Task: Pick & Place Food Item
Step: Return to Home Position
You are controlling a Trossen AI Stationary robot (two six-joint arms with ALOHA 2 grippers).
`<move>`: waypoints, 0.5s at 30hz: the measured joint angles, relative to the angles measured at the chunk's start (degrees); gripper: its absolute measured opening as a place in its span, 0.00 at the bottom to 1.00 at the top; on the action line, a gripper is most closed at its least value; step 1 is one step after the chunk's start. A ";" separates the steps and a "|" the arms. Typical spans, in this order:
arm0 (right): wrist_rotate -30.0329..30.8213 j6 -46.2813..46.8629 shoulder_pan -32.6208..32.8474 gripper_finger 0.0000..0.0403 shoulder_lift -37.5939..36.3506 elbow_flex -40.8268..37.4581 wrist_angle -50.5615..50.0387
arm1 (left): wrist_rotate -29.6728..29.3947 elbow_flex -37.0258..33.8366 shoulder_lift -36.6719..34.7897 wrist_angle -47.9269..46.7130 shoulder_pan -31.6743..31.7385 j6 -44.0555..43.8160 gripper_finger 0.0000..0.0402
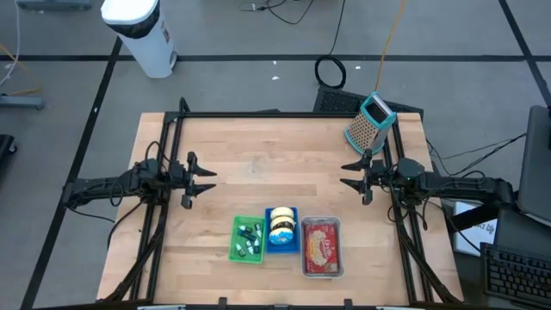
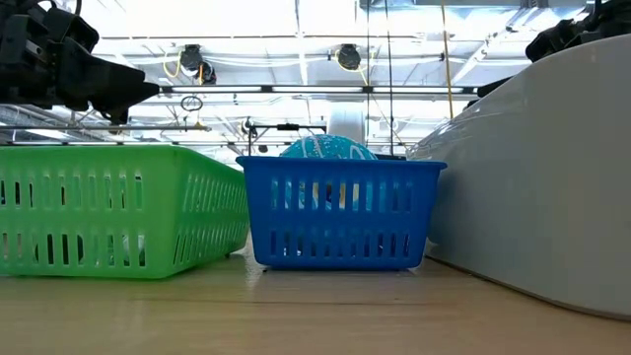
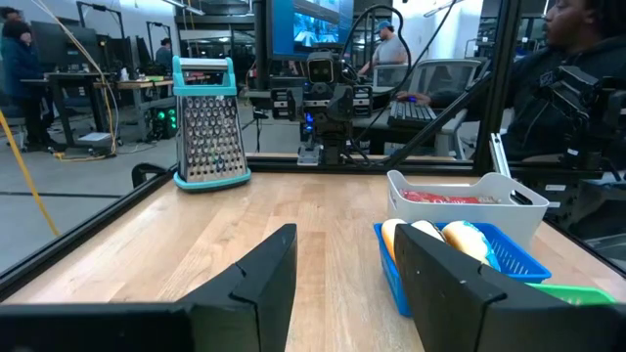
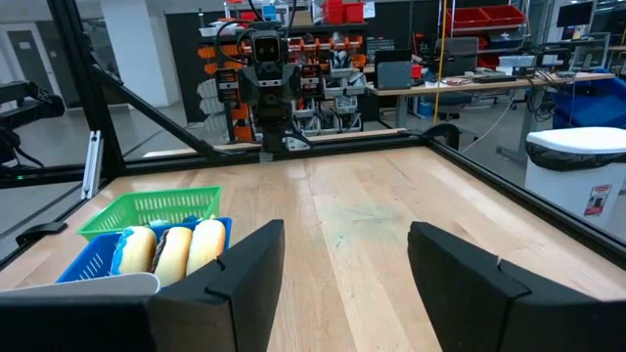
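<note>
Three containers stand in a row near the table's front edge. The green basket (image 1: pixel 248 239) holds small dark and white pieces. The blue basket (image 1: pixel 281 229) holds several filled buns (image 3: pixel 440 238). The white bin (image 1: pixel 322 247) holds a red packet (image 1: pixel 321 245). At the table's left side, my left gripper (image 1: pixel 202 179) hangs level above the wood, open and with nothing between its fingers (image 3: pixel 337 254). Opposite it, my right gripper (image 1: pixel 351 175) hangs the same way at the right side, open and empty (image 4: pixel 347 244). Both are farther back than the baskets.
A metal grater with a teal handle (image 1: pixel 370 120) stands at the table's far right corner. Black frame rails (image 1: pixel 258 114) border the table. Bare wood (image 1: pixel 275 172) lies between the two grippers. A person (image 3: pixel 577 68) sits beyond the table's right side.
</note>
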 joint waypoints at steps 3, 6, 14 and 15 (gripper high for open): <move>0.00 0.00 0.00 0.51 0.00 0.01 0.01 | -0.02 0.00 -0.01 0.00 0.02 0.00 0.44; 0.00 0.00 0.00 0.52 0.02 0.00 0.00 | -0.01 0.00 0.00 -0.01 0.02 0.00 0.44; 0.00 0.00 0.00 0.51 0.01 0.00 0.00 | -0.01 0.00 0.00 0.00 0.01 0.00 0.44; 0.00 0.00 0.00 0.51 0.01 0.00 0.00 | -0.01 0.00 0.00 0.00 0.01 0.00 0.44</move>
